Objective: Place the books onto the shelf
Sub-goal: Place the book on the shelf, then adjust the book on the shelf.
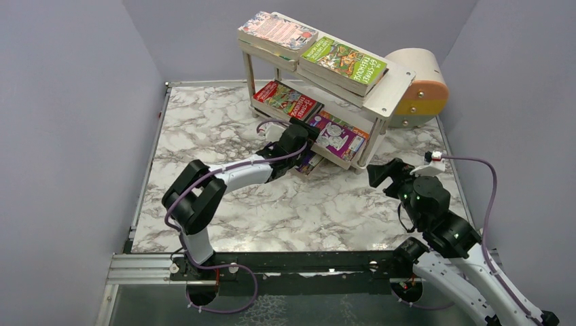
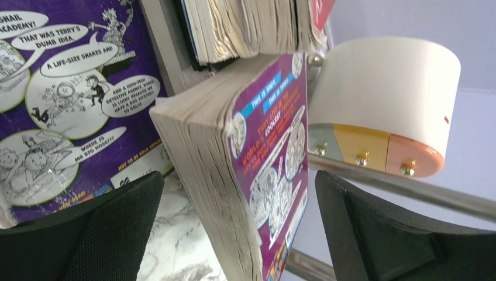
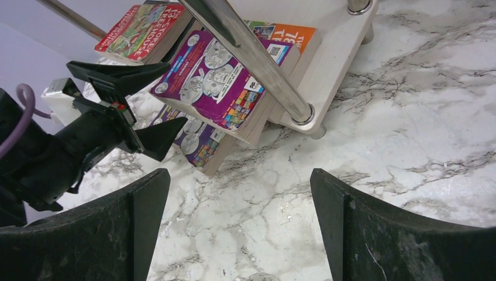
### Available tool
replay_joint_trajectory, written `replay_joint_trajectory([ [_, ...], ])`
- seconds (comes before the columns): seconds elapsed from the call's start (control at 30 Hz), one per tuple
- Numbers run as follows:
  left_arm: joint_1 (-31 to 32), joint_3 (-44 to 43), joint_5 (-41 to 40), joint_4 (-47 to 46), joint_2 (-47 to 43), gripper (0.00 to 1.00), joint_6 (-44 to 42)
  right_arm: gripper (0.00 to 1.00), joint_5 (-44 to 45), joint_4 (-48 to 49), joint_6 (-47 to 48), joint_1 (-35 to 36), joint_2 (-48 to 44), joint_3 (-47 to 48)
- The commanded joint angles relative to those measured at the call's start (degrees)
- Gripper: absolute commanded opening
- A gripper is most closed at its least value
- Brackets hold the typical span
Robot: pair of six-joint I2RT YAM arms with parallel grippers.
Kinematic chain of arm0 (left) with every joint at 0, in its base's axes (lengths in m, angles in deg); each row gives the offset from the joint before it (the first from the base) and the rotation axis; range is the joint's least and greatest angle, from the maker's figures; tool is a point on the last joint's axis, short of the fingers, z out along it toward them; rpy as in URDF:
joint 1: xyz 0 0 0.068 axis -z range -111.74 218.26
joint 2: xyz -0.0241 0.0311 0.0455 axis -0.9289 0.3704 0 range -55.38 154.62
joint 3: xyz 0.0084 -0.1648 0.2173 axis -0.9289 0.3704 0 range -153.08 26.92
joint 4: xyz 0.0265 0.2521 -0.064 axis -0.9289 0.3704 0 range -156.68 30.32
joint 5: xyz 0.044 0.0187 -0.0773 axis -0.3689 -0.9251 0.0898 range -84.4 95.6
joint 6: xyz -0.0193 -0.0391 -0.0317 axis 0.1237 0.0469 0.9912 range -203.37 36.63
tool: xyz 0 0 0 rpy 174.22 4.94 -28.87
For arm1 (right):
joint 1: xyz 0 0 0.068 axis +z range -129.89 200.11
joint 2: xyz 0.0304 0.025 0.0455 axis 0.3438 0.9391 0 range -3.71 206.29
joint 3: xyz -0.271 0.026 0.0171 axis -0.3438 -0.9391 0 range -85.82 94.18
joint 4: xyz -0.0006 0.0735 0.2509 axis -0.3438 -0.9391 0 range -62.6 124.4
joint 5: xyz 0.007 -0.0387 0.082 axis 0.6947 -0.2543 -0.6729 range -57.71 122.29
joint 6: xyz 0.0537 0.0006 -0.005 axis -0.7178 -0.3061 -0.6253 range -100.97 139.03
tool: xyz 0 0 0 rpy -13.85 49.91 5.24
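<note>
most of the books already lie on the shelf point(image 1: 397, 85): a pink-patterned book point(image 1: 278, 28) and a green book point(image 1: 343, 61) on its top board, a red book point(image 1: 285, 98) and a purple book point(image 3: 216, 82) on its lower board, with an orange cover showing under the purple one. one more purple book, the loose book point(image 3: 196, 143), is not shelved. it rests on the marble table point(image 1: 224, 136) at the front edge of the shelf's lower board, tilted against it and partly tucked under the purple book above.

the left gripper point(image 2: 237, 187) is at the front of the lower board, fingers spread wide. a purple book's corner sits between them with a gap on each side, so nothing is held. the right gripper point(image 3: 238, 175) hangs over the table in front of the shelf's right leg, fingers also wide apart and empty.

these look like light, fairly thick paperbacks with glossy covers and worn, fanned page edges. such a book likely bends if pinched at one corner, and the cover may slide off the pages under a loose grip. the firmer hold is probably across the full thickness near the spine or mid-edge, squeezing cover to cover. the loose book's raised edge, against the shelf, seems the easiest place for a finger to get under.
</note>
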Motion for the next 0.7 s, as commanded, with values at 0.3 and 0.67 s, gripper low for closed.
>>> replay_joint_trajectory([
  [0.3, -0.59, -13.08, 8.35, 22.13, 1.58, 0.99, 0.54, 0.88, -1.36, 2.93, -0.24, -0.28, 1.42, -0.96],
  [0.67, -0.59, -16.66, 10.19, 25.71, 3.81, 0.99, 1.94, 0.88, -0.98, 2.45, -0.54, -0.29, 0.98, -1.1],
])
